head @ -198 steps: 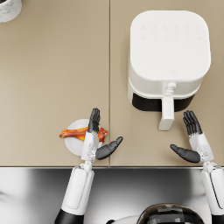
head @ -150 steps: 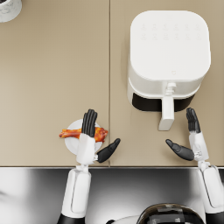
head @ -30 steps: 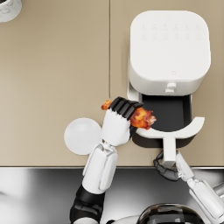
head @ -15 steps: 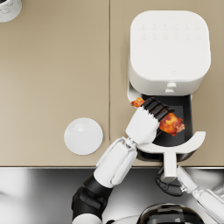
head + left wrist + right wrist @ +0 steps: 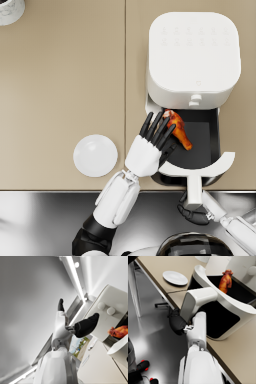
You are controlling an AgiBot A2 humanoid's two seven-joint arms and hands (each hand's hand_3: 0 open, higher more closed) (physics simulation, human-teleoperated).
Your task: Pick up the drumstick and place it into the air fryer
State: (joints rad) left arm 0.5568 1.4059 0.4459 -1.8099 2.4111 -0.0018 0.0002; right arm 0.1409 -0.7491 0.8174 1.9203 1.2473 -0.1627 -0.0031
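Beige desk, seam down the middle, steel floor below its near edge. On it we note the white air fryer, its black drawer pulled out toward us, and the white drawer handle reaching past the desk edge.

Left hand is over the drawer's left rim, fingers spread and straight, holding nothing we can see. The right hand is wrapped around the drawer handle from below; the right wrist view shows dark fingers curled behind the handle.

White plate sits bare on the desk, well apart from the fryer.

Drumstick lies in the drawer at its back left corner, just beside the left fingertips. In the right wrist view it looks propped up against the back wall, not flat.

Risks, as we judge them:
- The drawer is held from one end only. A slip of the right hand could let it sag or drop off the desk edge.
- The propped drumstick may catch on the fryer body when the drawer slides in.
- The left hand is over the rim. Closing the drawer now would trap its fingers, and a careless withdrawal could knock the drumstick out.
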